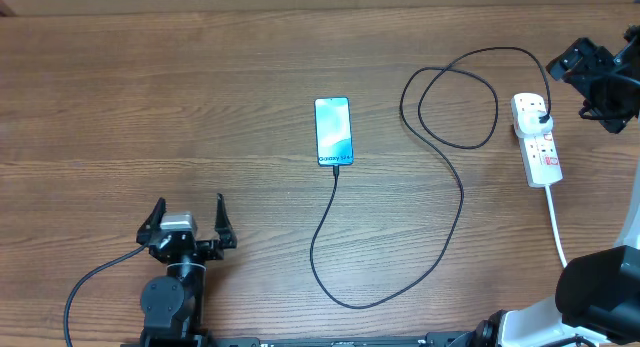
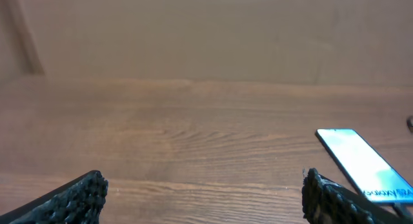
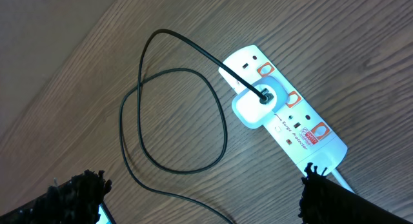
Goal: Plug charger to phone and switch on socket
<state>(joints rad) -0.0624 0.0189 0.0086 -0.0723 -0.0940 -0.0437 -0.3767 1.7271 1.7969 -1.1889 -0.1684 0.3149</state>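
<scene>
Now, L claw (image 1: 190,205): I'm seeing both fingers spread wide, pinching nothing, hovering low over bare table (image 1: 120,97).
Phone (image 1: 333,130): lying flat, screen up, ahead of L claw and off to its right, well apart. Its lit face is showing by the right finger in L wrist cam.
R claw (image 3: 201,182): also spread wide and empty; I'm holding it above the socket, looking down on it.
Socket (image 3: 303,130): sitting ahead of R claw, toward its right finger. White cord (image 1: 555,227) is running off past that finger.
Charger (image 1: 312,255): black cable is looping across the table btwn the two claws. One end is going into a white adapter (image 3: 257,102) seated in the strip; the other is touching the phone's near edge. Looks plugged in, but the tip is too small to confirm.
Switches (image 3: 266,70): red rockers beside the outlets; can't tell on or off.
Why placed so: I'm reading R claw as parked over the strip because the switch press is its job. L is nearest the phone, so any reseating falls to it.
Step, my guess: cable part prob done, switch not yet.
Risk: a finger could be nudging the adapter, not the rocker, and a light strip may slide.
</scene>
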